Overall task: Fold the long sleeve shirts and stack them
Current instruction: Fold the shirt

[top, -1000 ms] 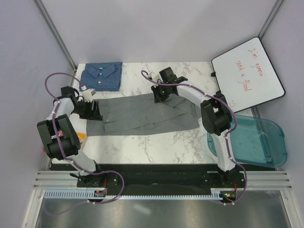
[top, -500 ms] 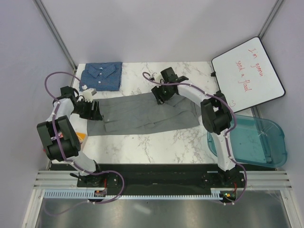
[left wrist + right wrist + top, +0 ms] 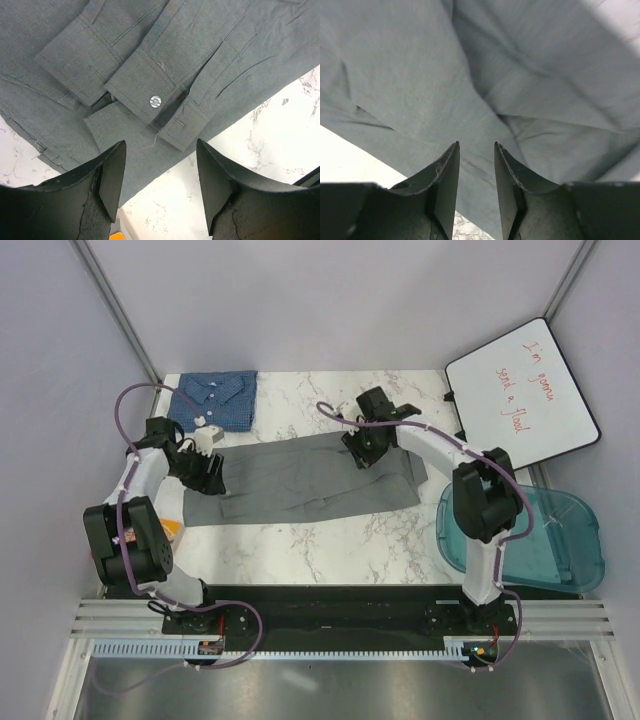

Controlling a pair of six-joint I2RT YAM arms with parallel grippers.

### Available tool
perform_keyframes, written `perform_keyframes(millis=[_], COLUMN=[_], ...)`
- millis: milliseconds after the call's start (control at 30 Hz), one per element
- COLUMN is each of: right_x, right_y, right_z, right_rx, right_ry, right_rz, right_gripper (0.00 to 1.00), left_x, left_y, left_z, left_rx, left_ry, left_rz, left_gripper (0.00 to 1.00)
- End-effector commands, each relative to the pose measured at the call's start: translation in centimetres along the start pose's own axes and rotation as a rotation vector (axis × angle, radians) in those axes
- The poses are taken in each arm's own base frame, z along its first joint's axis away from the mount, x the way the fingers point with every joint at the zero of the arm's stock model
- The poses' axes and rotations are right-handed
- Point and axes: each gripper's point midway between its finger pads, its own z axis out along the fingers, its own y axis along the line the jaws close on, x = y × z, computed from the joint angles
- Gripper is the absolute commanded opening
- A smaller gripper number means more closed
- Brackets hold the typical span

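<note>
The whiteboard (image 3: 525, 395) at the far right carries handwriting in red marker. It runs in three slanted lines and reads "I'm gonna", "send", "a flood". The last word is the least clear.

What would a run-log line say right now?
plain grey cloth shirt: spread mid-table | left pincer: open above cuffs | right pincer: open above same shirt | blue checked shirt: folded, far-left corner

White marble-look table (image 3: 330, 535) under jaws. Plain pale walls (image 3: 350, 300) far beyond jaws, metal corner posts (image 3: 111, 300) at joins. Whiteboard (image 3: 522, 395) with red handwriting leans right of right jaws. Clear teal tub (image 3: 560, 540) nearer than right jaws, at table's right edge. Soft even light, faint shadows.
</note>
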Motion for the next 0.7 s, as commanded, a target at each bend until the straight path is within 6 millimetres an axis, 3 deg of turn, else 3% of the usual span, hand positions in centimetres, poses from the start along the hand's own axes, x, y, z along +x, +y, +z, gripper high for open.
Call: perform_keyframes(millis=[0, 67, 167, 267, 367, 467, 667], right_x=[7.1, 8.0, 6.7, 5.4, 4.7, 5.0, 6.9], right_y=[0.8, 0.4, 0.4, -0.1, -0.9, -2.0, -2.7], right_z=[4.0, 4.4, 3.5, 2.5, 1.9, 2.3, 3.8], right_rx=[-0.032, -0.051, -0.101, -0.131, -0.134, -0.115, -0.120], right_ry=[0.225, 0.237, 0.182, 0.135, 0.111, 0.129, 0.197], right_rz=[-0.015, 0.007, 0.048, 0.060, 0.053, 0.046, 0.025], right_gripper=[0.40, 0.45, 0.47, 0.49, 0.50, 0.51, 0.48], left_x=[-1.3, -1.1, -2.0, -3.1, -4.4, -4.5, -4.7], left_y=[0.0, -1.7, -5.2, -7.0, -6.6, -6.1, -5.7], left_z=[-0.3, 0.2, 1.5, 2.3, 2.6, 3.1, 3.2], left_rx=[-0.020, 0.038, 0.126, 0.188, 0.193, 0.185, 0.166], left_ry=[-0.008, 0.002, 0.012, -0.001, -0.014, -0.005, -0.005], left_rz=[0.073, 0.110, 0.183, 0.173, 0.137, 0.132, 0.133], left_gripper=[0.65, 0.67, 0.69, 0.69, 0.69, 0.69, 0.69])
